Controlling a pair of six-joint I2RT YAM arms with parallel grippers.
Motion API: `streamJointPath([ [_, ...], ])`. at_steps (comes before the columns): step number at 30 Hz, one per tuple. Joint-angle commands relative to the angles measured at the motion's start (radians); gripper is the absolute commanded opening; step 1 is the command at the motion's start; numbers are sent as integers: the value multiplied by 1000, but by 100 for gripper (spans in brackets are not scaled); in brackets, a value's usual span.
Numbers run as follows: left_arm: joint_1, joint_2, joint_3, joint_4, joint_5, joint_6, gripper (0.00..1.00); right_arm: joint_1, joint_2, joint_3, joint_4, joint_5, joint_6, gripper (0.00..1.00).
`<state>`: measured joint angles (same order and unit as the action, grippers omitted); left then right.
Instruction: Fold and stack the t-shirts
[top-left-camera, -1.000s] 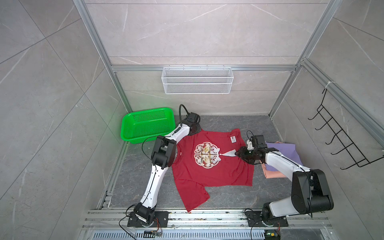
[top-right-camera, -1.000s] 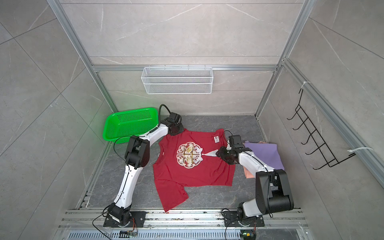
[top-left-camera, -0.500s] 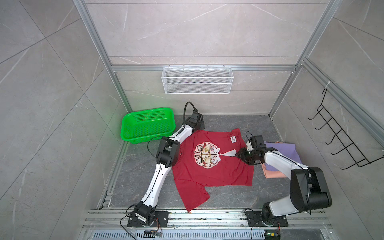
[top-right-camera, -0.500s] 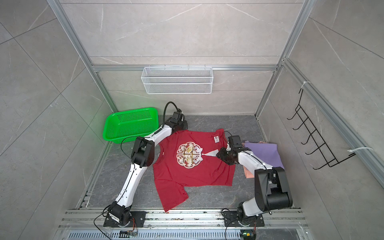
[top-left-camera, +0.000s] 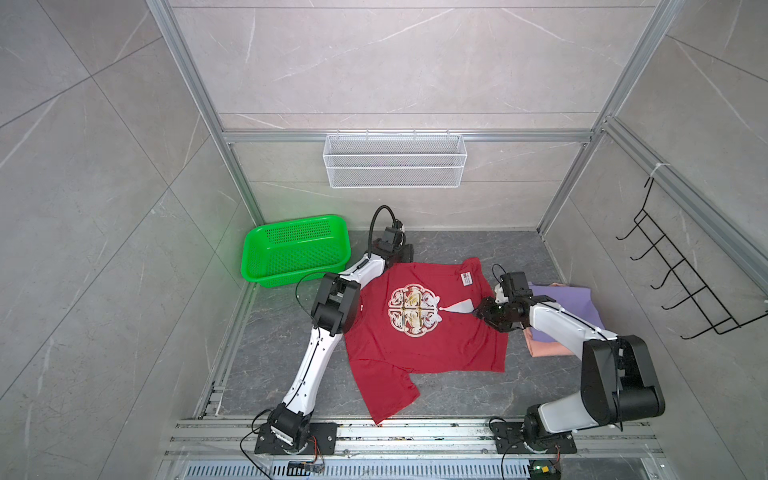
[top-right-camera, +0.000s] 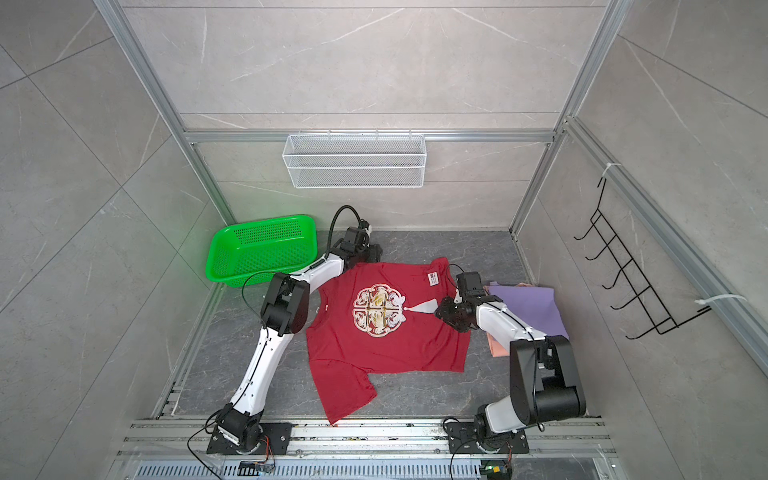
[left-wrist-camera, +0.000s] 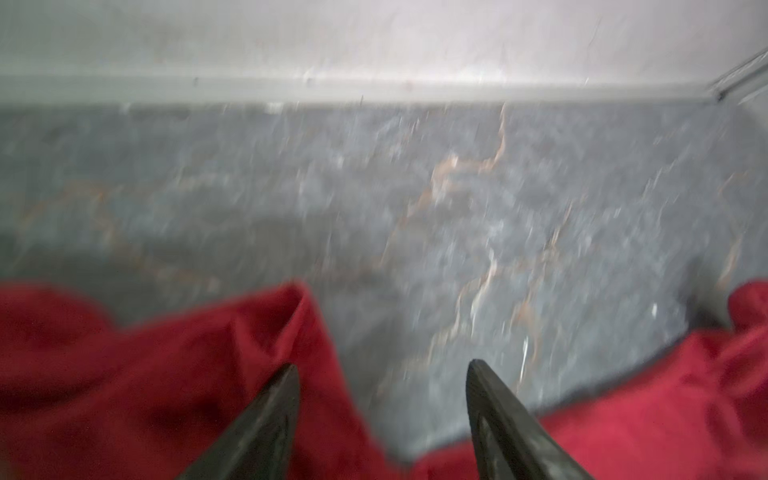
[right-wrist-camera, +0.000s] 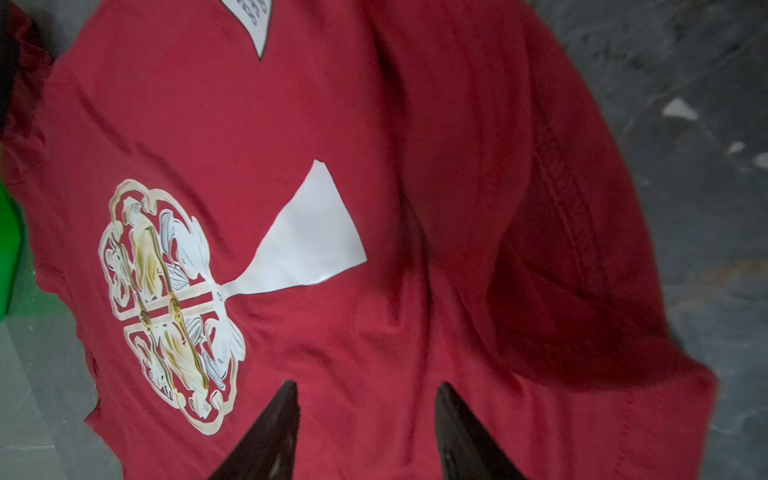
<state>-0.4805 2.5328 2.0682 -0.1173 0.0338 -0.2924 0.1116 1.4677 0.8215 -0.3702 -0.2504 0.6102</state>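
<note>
The dark red t-shirt (top-left-camera: 415, 345) (top-right-camera: 386, 345) with a cream chest print lies spread on the grey floor, one sleeve trailing toward the front rail. My left gripper (top-left-camera: 405, 252) (left-wrist-camera: 382, 370) is at the shirt's far edge, open, with bare floor between its fingers and red cloth (left-wrist-camera: 124, 374) on either side. My right gripper (top-left-camera: 478, 311) (right-wrist-camera: 366, 386) hovers open over the shirt's right part, close to the print's white tassel (right-wrist-camera: 307, 241). Folded at the right, the lavender t-shirt (top-left-camera: 569, 303) (top-right-camera: 532, 307) lies on the salmon-pink t-shirt (top-left-camera: 544, 349) (top-right-camera: 498, 347).
A green perforated basket (top-left-camera: 295, 253) (top-right-camera: 262, 249) stands at the back left, next to the left forearm. A white wire basket (top-left-camera: 395, 162) hangs on the back wall. A black hook rack (top-left-camera: 685, 282) is on the right wall. A metal rail (top-left-camera: 415, 432) runs along the front.
My left gripper slid to the right along the red shirt's far edge and opened, letting go of the cloth. The right arm has hardly moved.
</note>
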Motion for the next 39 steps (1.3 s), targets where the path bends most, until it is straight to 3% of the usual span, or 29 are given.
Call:
streamJointPath([
  [1, 25, -220, -104, 0, -40, 8, 70, 5, -67, -28, -26, 25, -8, 55],
  [6, 52, -393, -392, 14, -60, -10, 73, 4, -137, -66, -32, 29, -3, 55],
  [13, 107, -449, -574, 12, -32, -109, 74, 4, -180, -113, -13, 29, 18, 55],
  [20, 132, -446, -638, 5, -40, -167, 73, 4, -206, -154, -19, 58, 21, 55],
  [31, 146, -513, -761, -168, -234, -256, 73, 5, -215, -176, -30, 96, 21, 55],
  [39, 145, -536, -675, -149, -158, -180, 73, 4, -185, -174, -18, 99, 14, 55],
])
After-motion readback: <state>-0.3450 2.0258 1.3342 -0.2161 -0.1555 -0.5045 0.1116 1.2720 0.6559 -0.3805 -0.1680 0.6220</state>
